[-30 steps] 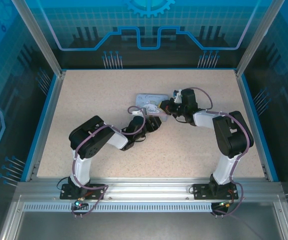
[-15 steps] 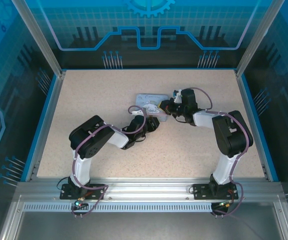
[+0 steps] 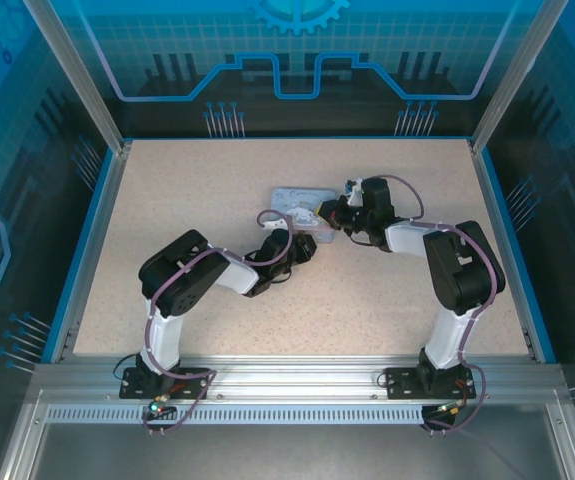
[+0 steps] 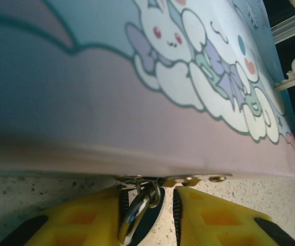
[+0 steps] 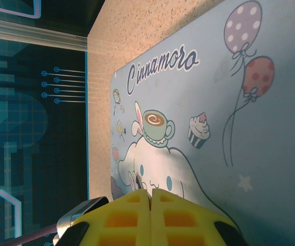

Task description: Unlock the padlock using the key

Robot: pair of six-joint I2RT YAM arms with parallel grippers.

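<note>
The padlock (image 4: 139, 212), dark-bodied with a shiny shackle, hangs from the brass hasp (image 4: 188, 179) on the front of the pale-blue tin (image 4: 85, 102). My left gripper (image 4: 147, 193) straddles it with its jaws narrow. The left finger touches the padlock, and a thin gap shows at the right finger. My right gripper (image 5: 150, 193) is shut on the key (image 5: 138, 180), whose tip pokes out over the tin lid (image 5: 214, 102). In the left wrist view the silvery key (image 4: 291, 79) hangs above the tin's far corner. From above, both grippers meet at the tin (image 3: 297, 200).
The tin lies flat near the middle of the speckled table (image 3: 187, 190). A blue rim (image 3: 87, 250) and glass walls enclose the table. Bare tabletop lies to the left, right and front of the arms.
The left jaws have narrowed around the padlock and the left wrist has edged slightly toward the tin. The right arm and the key have stayed put.
</note>
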